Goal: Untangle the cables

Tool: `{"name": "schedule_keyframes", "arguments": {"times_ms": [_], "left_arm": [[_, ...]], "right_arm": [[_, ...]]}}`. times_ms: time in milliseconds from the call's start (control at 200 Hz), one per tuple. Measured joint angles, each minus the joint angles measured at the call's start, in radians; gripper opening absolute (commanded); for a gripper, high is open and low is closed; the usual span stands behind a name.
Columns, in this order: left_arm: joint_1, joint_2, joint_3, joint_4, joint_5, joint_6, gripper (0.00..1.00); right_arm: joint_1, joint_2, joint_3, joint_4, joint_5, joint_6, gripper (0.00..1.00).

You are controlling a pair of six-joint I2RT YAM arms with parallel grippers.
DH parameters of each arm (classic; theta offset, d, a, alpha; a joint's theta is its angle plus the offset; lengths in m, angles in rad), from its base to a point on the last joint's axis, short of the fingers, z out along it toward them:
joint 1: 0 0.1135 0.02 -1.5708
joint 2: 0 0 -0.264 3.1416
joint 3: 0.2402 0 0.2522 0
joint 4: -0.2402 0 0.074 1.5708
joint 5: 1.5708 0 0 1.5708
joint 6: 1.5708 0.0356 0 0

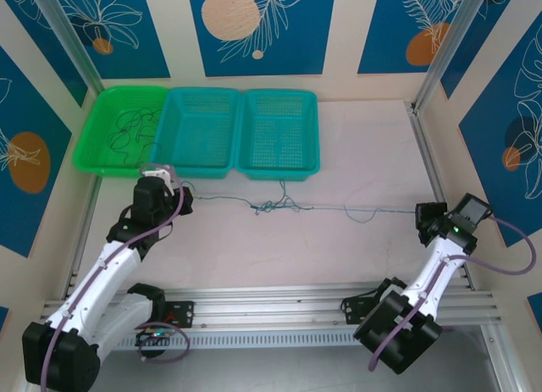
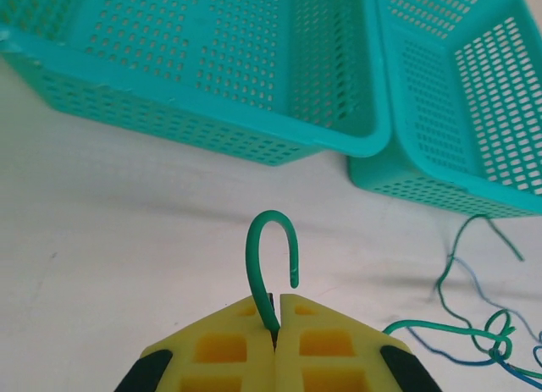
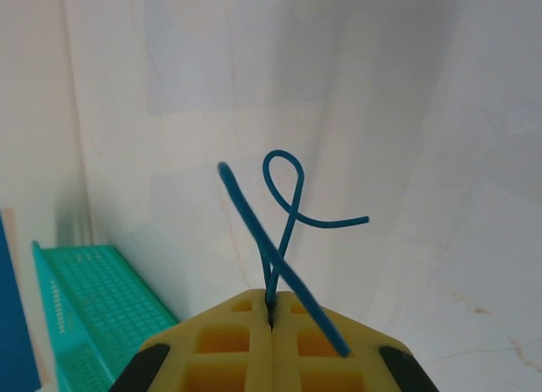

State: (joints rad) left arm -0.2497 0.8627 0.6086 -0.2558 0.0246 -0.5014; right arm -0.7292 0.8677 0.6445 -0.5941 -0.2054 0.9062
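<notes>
Left hand, at the near left of the worktop, is clenched on the end of a green cable, whose tip curls into a hook just past the pads. Right hand, well apart at the near right, is clenched on a blue cable, its free end looped and crossed above the pads. Between the two hands the cables run in a thin line across the worktop; whether they lie on it or hang just over it I cannot tell. Along that line, somewhat nearer the left hand, sits a knot where green and blue strands twist together, with a short loose end reaching toward the baskets. Along the far side stand a green basket on the left, holding a loose heap of dark cables, and two teal baskets side by side to its right.

By my judgement the task is at an early stage: one pair lies stretched out and gripped at both ends, but the knot is not yet undone and the heap is not yet sorted.

Count: two hands, both gripping; three baskets, one green and two teal; one knot; at least two cables in the stretched line; the heap's strands are too fine to count
</notes>
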Motion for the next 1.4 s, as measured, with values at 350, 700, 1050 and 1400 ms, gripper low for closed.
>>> {"name": "schedule_keyframes", "arguments": {"times_ms": [350, 700, 1050, 1400], "left_arm": [[-0.021, 0.064, -0.046, 0.221, 0.252, -0.012, 0.00], [-0.061, 0.084, -0.045, 0.271, 0.315, 0.008, 0.00], [-0.088, 0.086, -0.039, 0.270, 0.316, 0.014, 0.00], [-0.089, 0.030, -0.039, 0.232, 0.311, 0.023, 0.00]], "right_arm": [[0.531, 0.200, -0.037, 0.031, 0.113, -0.054, 0.47], [1.049, 0.112, 0.187, 0.034, 0.210, -0.187, 0.56], [1.543, 0.664, 0.371, 0.146, 0.398, -0.182, 0.53], [1.583, 1.044, 0.555, 0.160, 0.559, -0.190, 0.26]]}}
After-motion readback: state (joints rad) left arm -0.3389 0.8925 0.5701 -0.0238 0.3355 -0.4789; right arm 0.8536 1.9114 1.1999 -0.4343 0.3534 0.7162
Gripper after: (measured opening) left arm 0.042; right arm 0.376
